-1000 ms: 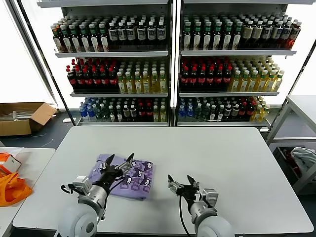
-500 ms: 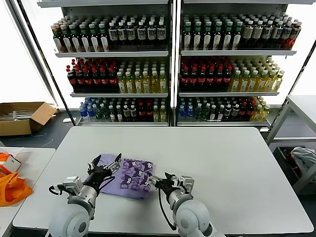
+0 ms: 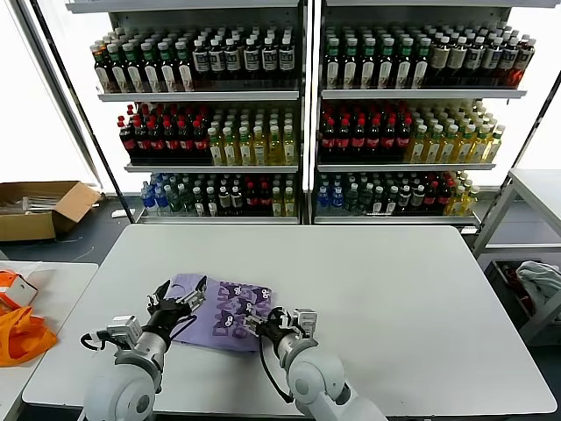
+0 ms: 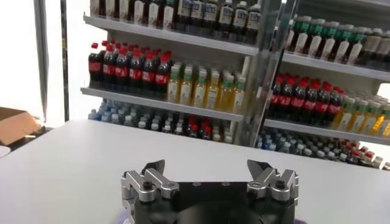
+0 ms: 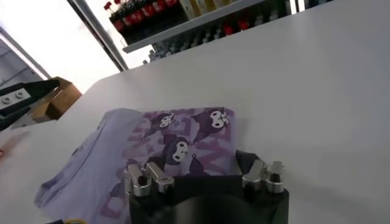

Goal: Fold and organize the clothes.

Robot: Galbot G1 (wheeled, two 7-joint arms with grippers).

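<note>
The lavender T-shirt (image 3: 223,312) lies folded on the white table (image 3: 377,281), left of centre, with its dark cartoon figures facing up. My left gripper (image 3: 176,298) is open and empty over the shirt's left edge. In the left wrist view the left gripper (image 4: 207,171) has its jaws wide apart over bare table. My right gripper (image 3: 266,324) is open at the shirt's front right corner. The right wrist view shows the right gripper (image 5: 204,175) low over the shirt (image 5: 177,140), with nothing between its jaws.
Bright orange fabric (image 3: 22,333) lies on a side table at the far left. A cardboard box (image 3: 39,206) stands on the floor behind it. Bottle shelves (image 3: 298,132) fill the back. A grey-white cloth (image 3: 539,281) lies at the far right.
My right gripper has moved left across the table to the shirt's front right corner. My left gripper has drawn left, from over the shirt's middle to its left edge.
</note>
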